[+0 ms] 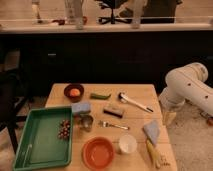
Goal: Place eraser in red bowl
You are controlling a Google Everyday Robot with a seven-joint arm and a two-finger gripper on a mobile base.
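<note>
Where the wooden table [141, 118] runs out at its near edge, the red bowl [98, 153] sits almost on the brink. A white cup [127, 144] stands just to its right and a banana [154, 154] lies near the right corner. A green tray [30, 145] fills the left side, its wall close beside the bowl. Farther in, a blue-grey cloth [151, 131], a fork [114, 125] and a metal cup [87, 122] lie across the middle, leaving a bare strip of wood between fork and bowl. Beyond the fork the eraser [113, 111] lies flat, apart from its neighbours, with a pale blue block [81, 107] to its left and open wood to its right. Toward the far edge are a dark maroon bowl [74, 91], a green item [100, 95] and a white-handled tool [134, 101]. The white arm [187, 82] bends at the elbow off the table's right side and points down. The gripper [169, 116] hangs beside that edge, fingers apart, holding nothing.
</note>
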